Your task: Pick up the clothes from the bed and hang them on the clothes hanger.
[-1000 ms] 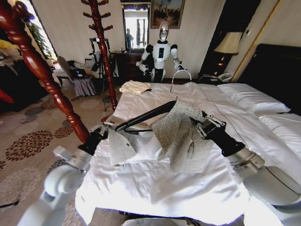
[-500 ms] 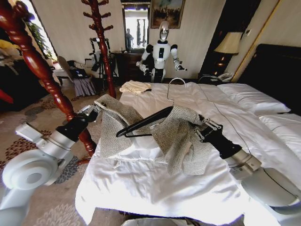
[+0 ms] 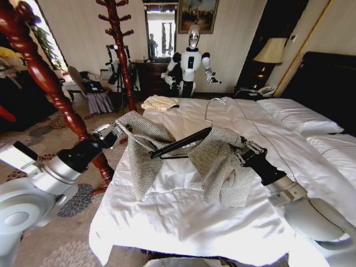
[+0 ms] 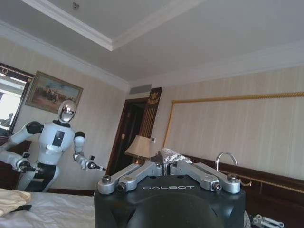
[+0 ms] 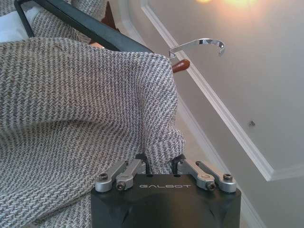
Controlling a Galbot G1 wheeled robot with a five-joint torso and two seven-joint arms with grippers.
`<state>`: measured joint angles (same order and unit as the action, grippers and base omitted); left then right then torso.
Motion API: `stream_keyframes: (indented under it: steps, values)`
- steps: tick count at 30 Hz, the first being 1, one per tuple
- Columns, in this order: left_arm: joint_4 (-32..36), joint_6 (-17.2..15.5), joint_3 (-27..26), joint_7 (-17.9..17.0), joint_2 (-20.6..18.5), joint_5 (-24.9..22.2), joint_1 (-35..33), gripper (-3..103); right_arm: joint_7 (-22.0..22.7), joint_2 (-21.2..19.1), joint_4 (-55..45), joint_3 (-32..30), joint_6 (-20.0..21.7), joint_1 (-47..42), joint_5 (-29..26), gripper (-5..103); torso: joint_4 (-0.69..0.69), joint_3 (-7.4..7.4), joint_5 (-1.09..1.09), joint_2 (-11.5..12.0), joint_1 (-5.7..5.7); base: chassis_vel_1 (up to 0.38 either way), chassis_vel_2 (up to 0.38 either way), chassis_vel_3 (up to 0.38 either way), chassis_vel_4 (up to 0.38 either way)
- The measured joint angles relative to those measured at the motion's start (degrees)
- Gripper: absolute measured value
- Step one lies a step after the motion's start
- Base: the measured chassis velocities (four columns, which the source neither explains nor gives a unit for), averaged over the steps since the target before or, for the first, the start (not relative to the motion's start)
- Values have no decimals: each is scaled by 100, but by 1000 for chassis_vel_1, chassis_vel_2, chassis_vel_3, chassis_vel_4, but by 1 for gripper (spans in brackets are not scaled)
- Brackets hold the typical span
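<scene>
1. The left gripper (image 3: 118, 131) is raised beside the bed's (image 3: 183, 222) left edge, near the wooden coat stand (image 3: 53, 89), fingers pinched on one end of the clothes (image 3: 167, 153).
2. The clothes hang above the duvet between both arms, draped over the clothes hanger (image 3: 181, 143), whose black bar slants up toward its wire hook (image 3: 214, 108).
3. The right gripper (image 3: 240, 151) is closed on the jacket's other end (image 5: 159, 147) over mid-bed; bare duvet lies beyond.
</scene>
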<state>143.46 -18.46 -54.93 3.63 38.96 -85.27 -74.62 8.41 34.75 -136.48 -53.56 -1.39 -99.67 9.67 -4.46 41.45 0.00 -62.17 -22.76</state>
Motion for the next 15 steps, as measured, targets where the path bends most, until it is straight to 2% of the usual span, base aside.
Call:
stream_keyframes:
  steps: [4,13,15]
  values:
    - [-7,-118,-8,52,-22,91,15,2,236,12,54,-21,258,8,-2,24,0,0,0,0,0,0,0,0,0]
    - [-13,-238,-106,123,-53,43,90,2,435,31,89,-38,424,6,-12,24,-1,0,0,0,0,0,0,0,0]
    - [-15,-240,5,118,41,69,25,2,470,42,29,12,428,-9,-177,24,-1,0,0,0,0,0,0,0,0]
